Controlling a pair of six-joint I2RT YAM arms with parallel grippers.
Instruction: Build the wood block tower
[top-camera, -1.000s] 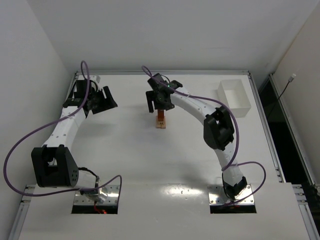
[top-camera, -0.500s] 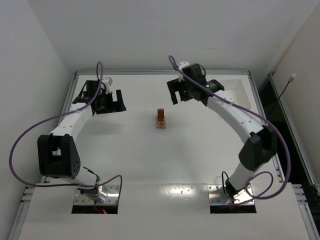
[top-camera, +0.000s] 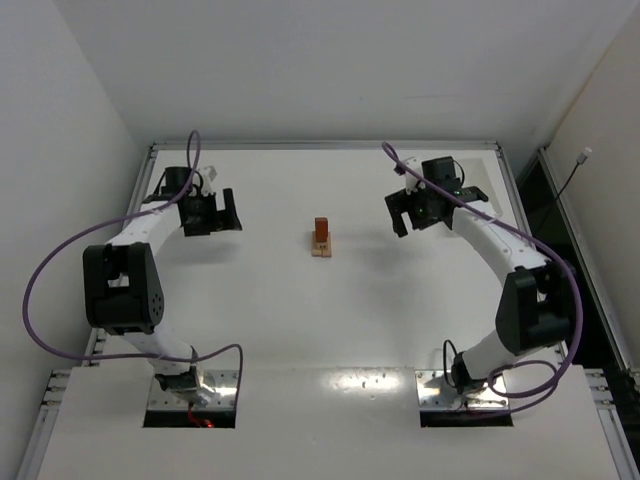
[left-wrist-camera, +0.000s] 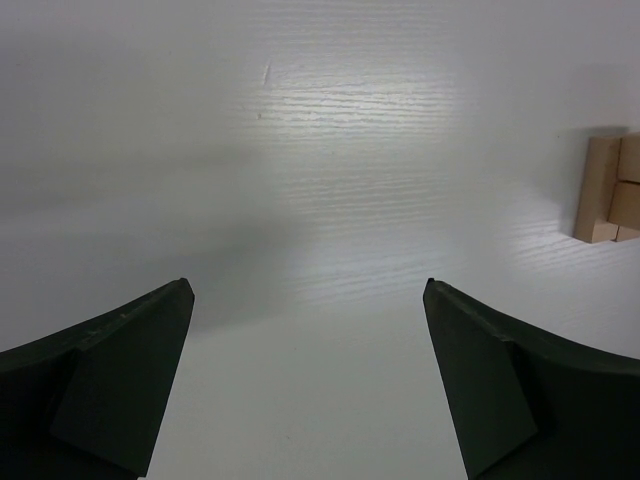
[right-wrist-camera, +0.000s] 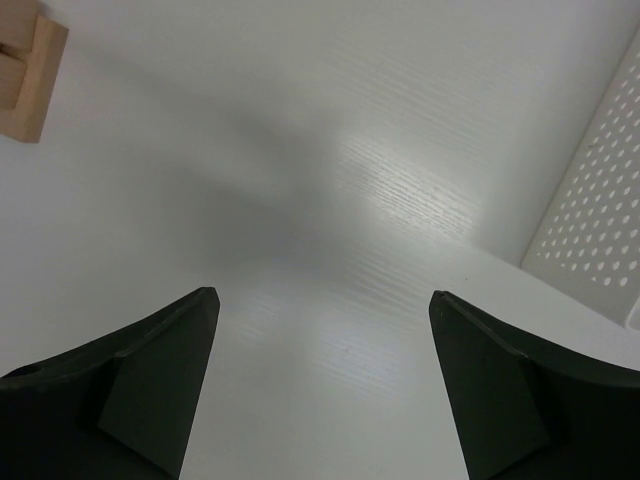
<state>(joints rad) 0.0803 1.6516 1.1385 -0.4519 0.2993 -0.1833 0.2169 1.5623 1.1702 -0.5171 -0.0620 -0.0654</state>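
the tower (top-camera: 321, 239) stands alone near the middle of the surface (top-camera: 320, 330), a narrow stack with pale blocks at the foot and a reddish-brown one on top. the left end effector (top-camera: 212, 213) hangs well to its left and the right end effector (top-camera: 408, 211) well to its right. both are spread wide and carry nothing, and the wrist views show bare surface between their fingers. no loose block shows on the surface, so the stack looks finished or close to it.

the main danger is a knock. the tower is narrow and nothing braces it, so a light touch from a finger, a forearm or a link swinging inward would probably topple it. the left arm's purple cable (top-camera: 27, 310) hangs in a wide loop. a sweep toward the centre could drag such a loop across the blocks.

a jolt is the second risk: a fast stop by either arm could shake the surface and shift the top block. from the left wrist the pale pieces do not look perfectly flush, though the view is too partial to be sure.

the white tray (right-wrist-camera: 600, 220) lies just beside the right end effector. a careless turn there could strike it and send a shock through the surface.
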